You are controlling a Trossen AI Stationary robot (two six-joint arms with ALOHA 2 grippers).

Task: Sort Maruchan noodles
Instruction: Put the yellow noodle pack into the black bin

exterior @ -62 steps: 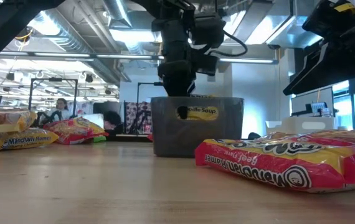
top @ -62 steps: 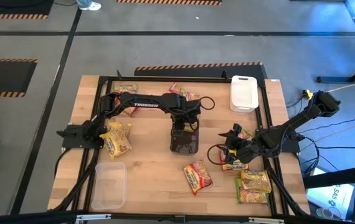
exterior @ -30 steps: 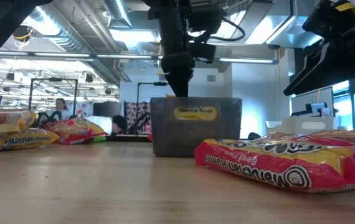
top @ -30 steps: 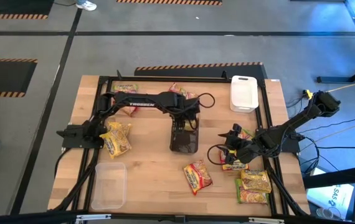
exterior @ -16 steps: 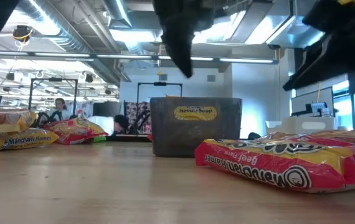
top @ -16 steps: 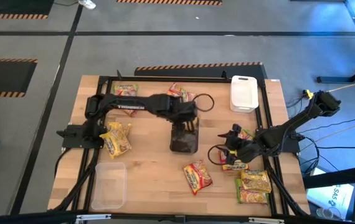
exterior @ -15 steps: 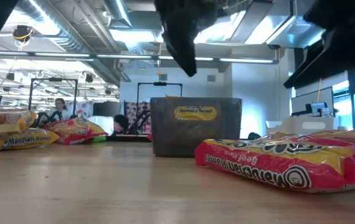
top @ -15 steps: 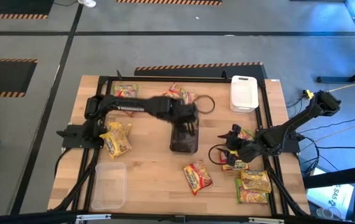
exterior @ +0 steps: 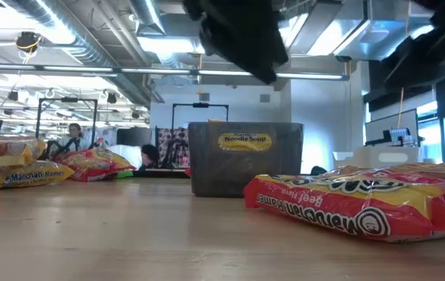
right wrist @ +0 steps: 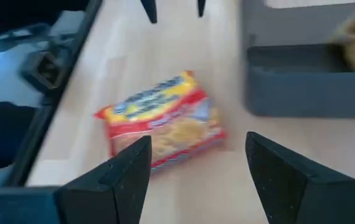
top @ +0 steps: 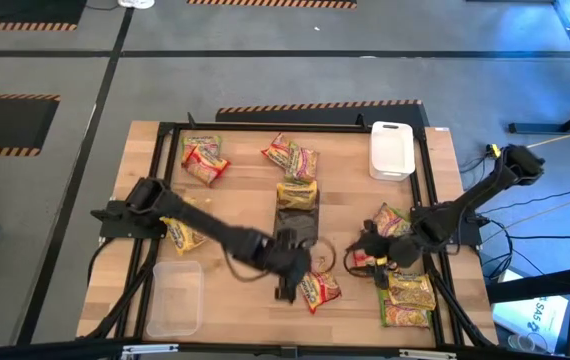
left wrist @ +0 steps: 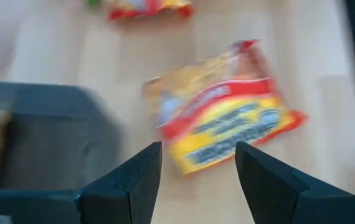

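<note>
A red Maruchan noodle packet (top: 318,288) lies flat on the wood near the table's near edge; it also shows in the left wrist view (left wrist: 227,127) and the right wrist view (right wrist: 159,121). My left gripper (top: 289,280) hangs open above the table, just left of this packet. My right gripper (top: 359,257) stands open to the packet's right, aimed at it. A dark tray (top: 297,218) at mid-table holds a yellow packet (top: 297,194). Both grippers hold nothing.
Green-and-pink packets (top: 202,158) (top: 291,156) lie at the far side and a yellow one (top: 186,234) at the left. More packets (top: 409,291) are heaped at the right. A white tray (top: 392,150) stands far right and a clear tray (top: 175,298) near left.
My left gripper has swung fast from above the dark tray toward the table's near edge, ending beside the red packet, and has stayed open. The yellow packet stays in the dark tray. My right gripper has turned and moved a little toward the table's near edge.
</note>
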